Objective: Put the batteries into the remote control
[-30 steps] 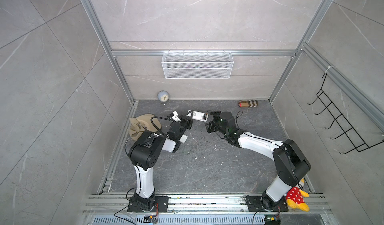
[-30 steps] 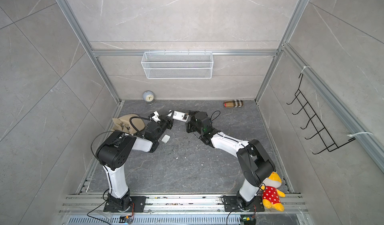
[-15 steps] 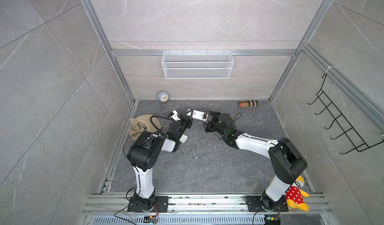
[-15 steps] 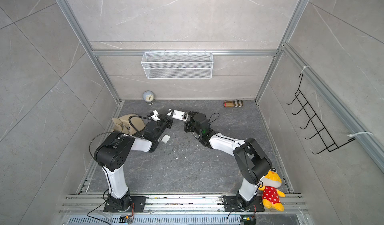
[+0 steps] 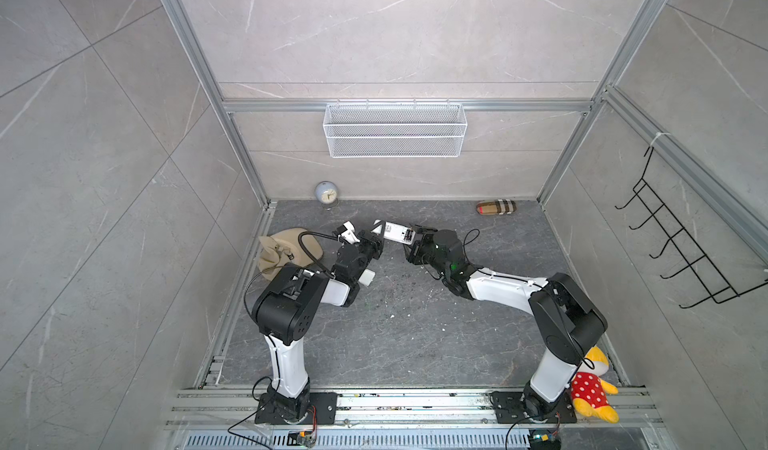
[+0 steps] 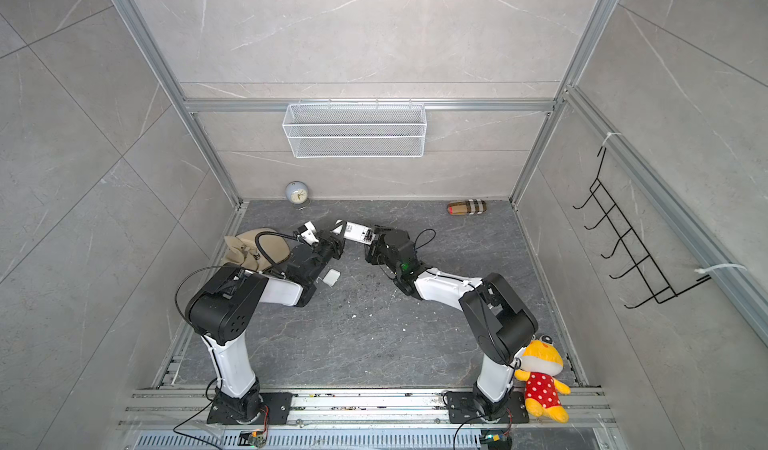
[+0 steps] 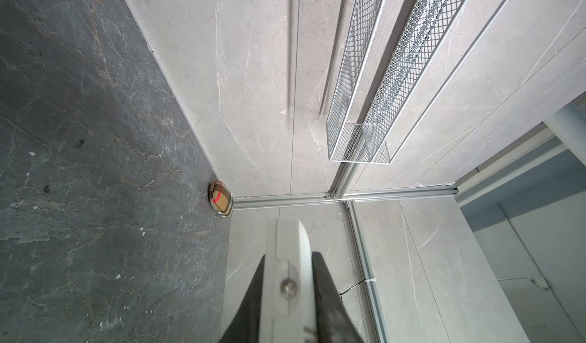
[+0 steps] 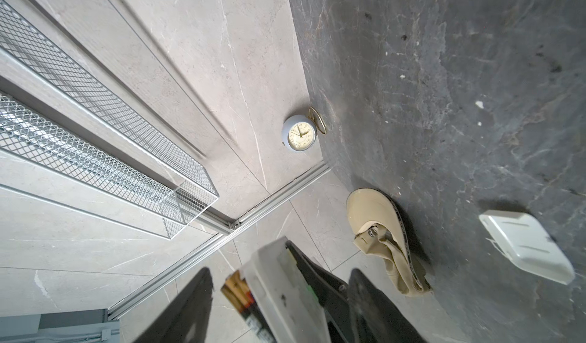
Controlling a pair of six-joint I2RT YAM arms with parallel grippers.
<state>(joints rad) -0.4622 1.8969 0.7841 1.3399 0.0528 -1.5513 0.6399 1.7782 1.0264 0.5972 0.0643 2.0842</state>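
Note:
The white remote control (image 5: 394,231) (image 6: 355,231) hangs above the floor near the back, between both arms. My left gripper (image 5: 376,239) (image 7: 290,255) is shut on one end of it, its black fingers pressed to both faces of the remote control (image 7: 287,249). My right gripper (image 5: 415,240) (image 8: 280,271) is open and straddles the other end, with a gap beside the remote control (image 8: 279,284). The batteries (image 8: 236,289), dark with orange-brown tips, sit side by side in the open compartment. The white back cover (image 5: 367,278) (image 8: 526,246) lies on the floor below the left arm.
A round clock (image 5: 326,192) stands at the back wall, and a beige cap (image 5: 286,248) lies by the left wall. A plaid pouch (image 5: 496,208) lies back right. A wire basket (image 5: 395,136) hangs on the back wall. A plush toy (image 5: 592,389) leans on the right arm's base.
My right gripper has moved left onto the remote control's end and its jaws have narrowed. The left gripper and the remote control have stayed put.

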